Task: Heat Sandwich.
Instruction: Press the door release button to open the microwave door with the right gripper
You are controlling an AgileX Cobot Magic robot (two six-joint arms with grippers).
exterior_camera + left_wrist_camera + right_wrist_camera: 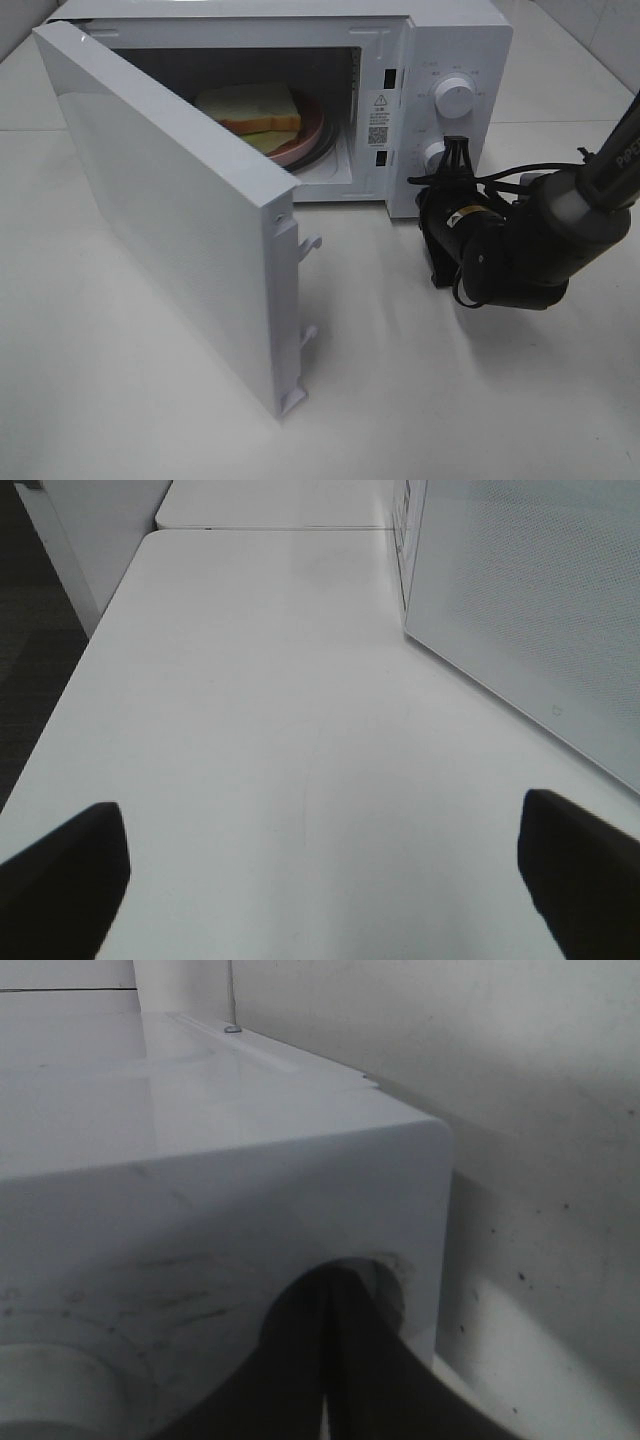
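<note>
- Exterior high view: a white microwave stands on a white table with its door swung wide open towards the camera, covering part of the cavity opening.
- The sandwich lies on a pink plate inside the cavity, in no gripper's hold.
- The right gripper is at the control panel, its tips at the round button recess below the lower dial. The dark arm and cables cross the table in front of the panel.
- The left gripper is outside this view.
- Left wrist view: the left gripper hangs over bare table, its two black fingers set wide apart with nothing between them.
- The perforated face of the door stands to one side, and dark floor shows past the table's edge.
- Right wrist view: the right gripper has its fingers pressed together, tips at a round recess on the microwave front, near its rounded corner.
- Whether they touch the button cannot be told.
- A dial is partly visible beside them.
</note>
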